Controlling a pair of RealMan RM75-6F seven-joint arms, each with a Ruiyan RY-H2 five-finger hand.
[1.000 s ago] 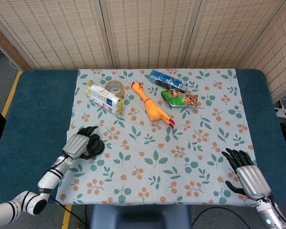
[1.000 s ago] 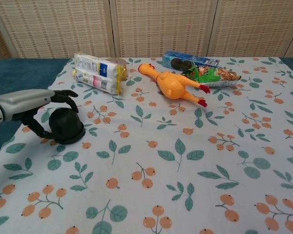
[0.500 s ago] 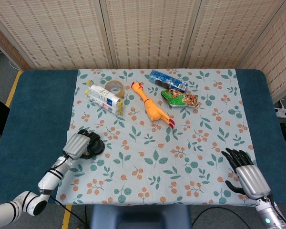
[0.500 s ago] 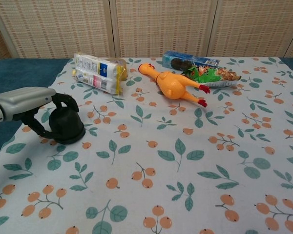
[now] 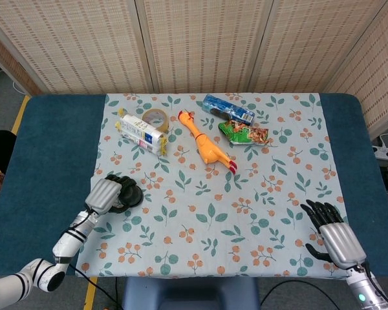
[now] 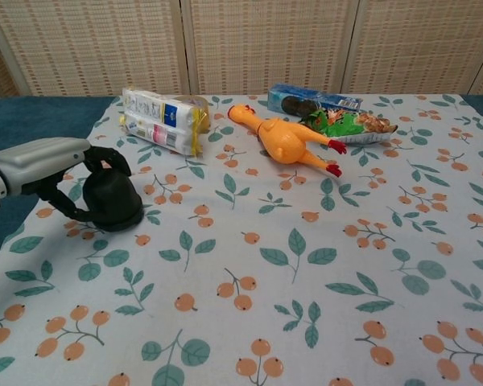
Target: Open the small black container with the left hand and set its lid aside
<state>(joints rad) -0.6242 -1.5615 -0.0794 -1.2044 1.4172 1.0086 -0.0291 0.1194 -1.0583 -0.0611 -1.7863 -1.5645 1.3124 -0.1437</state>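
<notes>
The left hand (image 6: 52,165) grips the small black container (image 6: 111,201) from the side and top, with dark fingers (image 6: 105,158) curled over its upper part. The container stands on the flowered cloth (image 6: 306,265) near the left edge of the tabletop (image 5: 52,148), and its lid looks to be in place on it. In the head view the same hand (image 5: 107,194) covers most of the container (image 5: 130,196).

The right hand (image 5: 333,234) hovers over the near right corner, holding nothing, its fingers spread apart and pointing away from the robot.

At the far side of the cloth lie a white pack with blue and yellow print (image 6: 157,119), a roll of brown tape (image 5: 154,118) just behind it, a yellow rubber chicken (image 6: 283,145), a blue packet (image 6: 312,100) and a green snack bag (image 6: 346,125) touching that packet. The writing on the packs is too small to read.
</notes>
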